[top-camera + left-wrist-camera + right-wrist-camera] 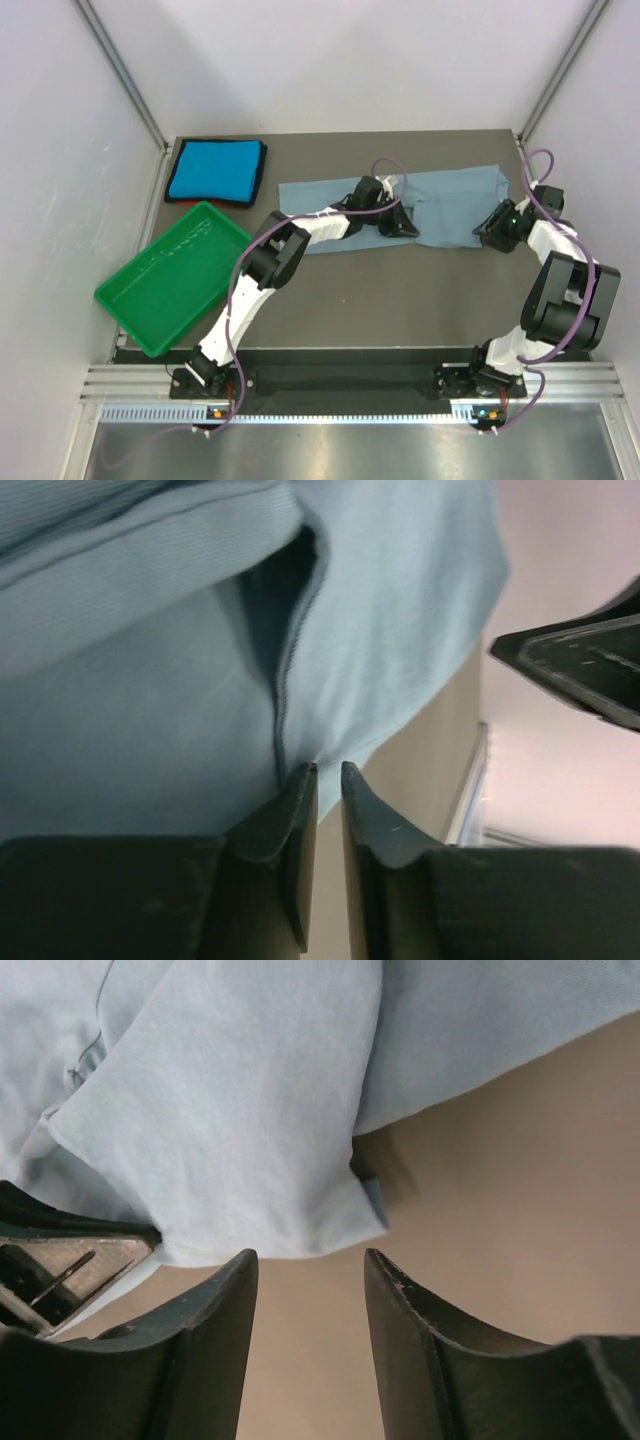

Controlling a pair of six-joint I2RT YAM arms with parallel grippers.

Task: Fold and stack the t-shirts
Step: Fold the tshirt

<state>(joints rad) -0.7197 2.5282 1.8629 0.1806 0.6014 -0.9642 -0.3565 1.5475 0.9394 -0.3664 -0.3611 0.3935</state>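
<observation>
T-shirt (450, 198), dusty grey-blue cloth, lies as long strip across far side of table (400, 290). Left gripper (322, 770) at near hem, jaws barely parted, nothing between. Right gripper (310, 1260) half open, empty, at hem corner. Bright turquoise-blue t-shirt (215, 170) folded far left, behind green plastic tray (125, 322).

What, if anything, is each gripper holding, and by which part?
Nothing is held. The right gripper is open over bare table beside the grey-blue t-shirt; the left gripper stands slightly open at its edge, no cloth between.
</observation>
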